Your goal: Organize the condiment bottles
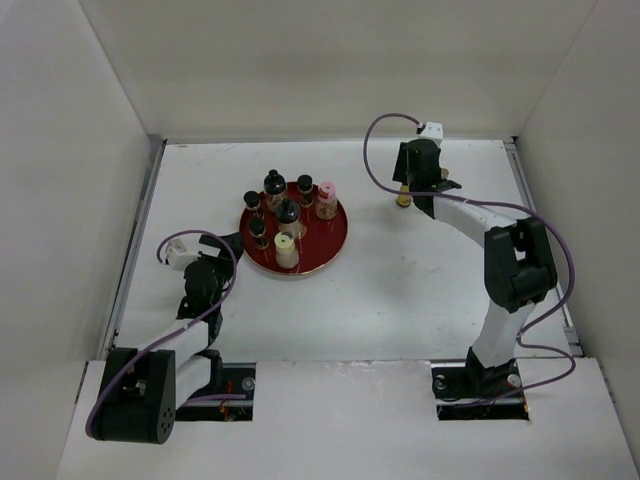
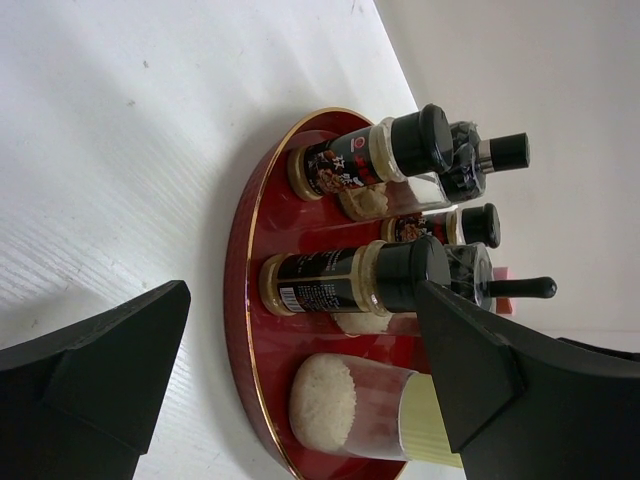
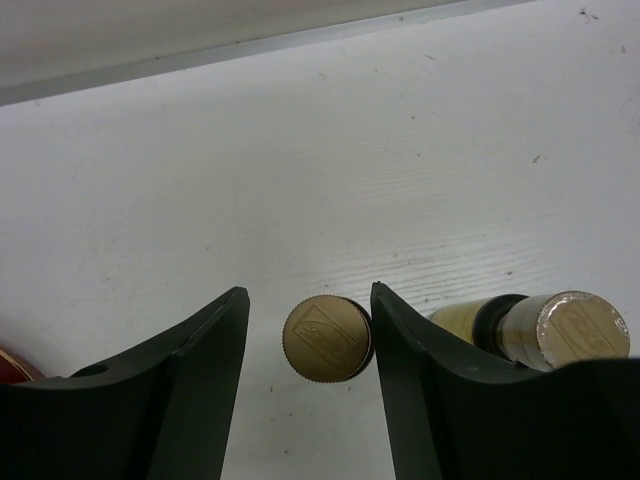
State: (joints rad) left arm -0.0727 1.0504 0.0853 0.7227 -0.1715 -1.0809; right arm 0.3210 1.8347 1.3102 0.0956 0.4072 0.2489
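- My right end effector [image 3: 309, 292] is about half open and closing. It is not holding anything.
- A gold-capped bottle [image 3: 327, 338] stands between its two fingers. The cap sits just beside one finger [image 3: 410, 380], and there is a gap to the other. I cannot tell if the close finger touches it.
- A second gold-capped bottle [image 3: 570, 328] is just past that close finger, outside the end effector.
- Both of these bottles are on the white counter [image 1: 400, 290], well apart from the red tray [image 1: 335, 245], on its right side.
- My left end effector [image 1: 228, 243] is open too, and it grips nothing. It sits low, just beside the left edge of the red tray, and points at it.
- The other bottles stand upright on the red tray.
- The cream-capped jar [image 1: 285, 243] is at the near edge of the tray.
- The pink-capped bottle [image 1: 326, 190] is at the far right of the tray.
- Five black-capped bottles [image 1: 288, 210] fill the middle, left and far parts of the tray.
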